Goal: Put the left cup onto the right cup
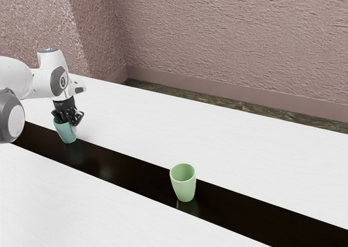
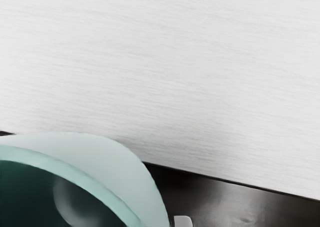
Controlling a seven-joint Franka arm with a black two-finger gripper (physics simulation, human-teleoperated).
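The gripper seems pinched narrowly on the rim of the tilted teal cup at the exterior view's left, well apart from the green cup — such a thin hold could slip mid-carry — spoiling the stack.

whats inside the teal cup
The teal cup shows a dark inner wall, nothing clearly in it. Its bottom is cut off; the gripper covers its mouth in the exterior view.
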